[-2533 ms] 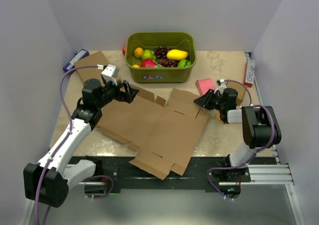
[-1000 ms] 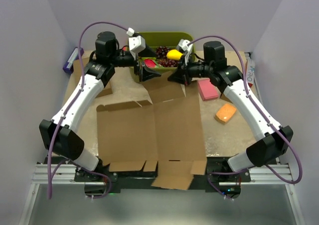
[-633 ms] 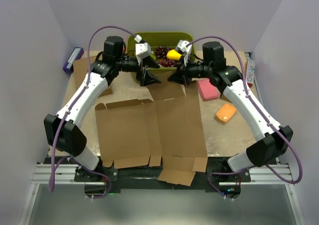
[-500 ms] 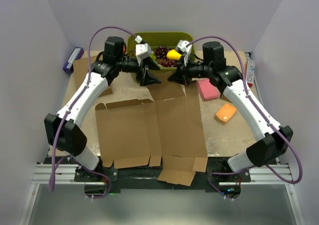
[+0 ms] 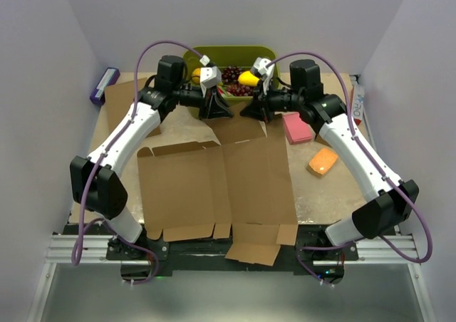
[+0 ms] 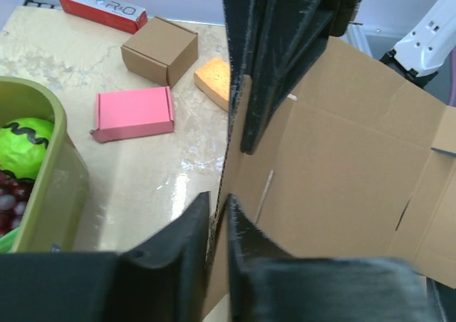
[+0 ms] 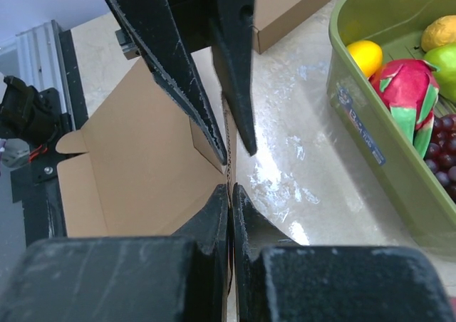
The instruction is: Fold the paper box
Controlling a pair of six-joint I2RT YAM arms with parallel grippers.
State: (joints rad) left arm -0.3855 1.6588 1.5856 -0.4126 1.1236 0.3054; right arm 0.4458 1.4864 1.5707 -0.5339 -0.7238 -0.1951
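Observation:
The paper box (image 5: 214, 187) lies unfolded in the middle of the table, a large brown die-cut sheet with its near flaps over the table's front edge. Its far edge is raised between both grippers. My left gripper (image 5: 216, 111) has its jaws drawn narrow over that edge; in the left wrist view the corrugated edge of the paper box (image 6: 342, 144) runs between the left gripper (image 6: 218, 196) jaws. Facing it, my right gripper (image 5: 251, 111) is shut on the same edge; the right wrist view shows the right gripper (image 7: 230, 187) jaws pressed on the paper box (image 7: 135, 165).
A green basket (image 5: 228, 50) of fruit stands just behind the grippers. A pink box (image 5: 297, 127) and an orange sponge (image 5: 323, 161) lie to the right, with a small cardboard cube (image 6: 159, 50) and a red-and-white carton (image 6: 100, 10). Flat cardboard (image 5: 125, 94) lies back left.
My left gripper has moved right onto the box's far edge and its jaws have narrowed from wide open onto it. The box has shifted slightly. The right gripper has risen and closed on the far edge.

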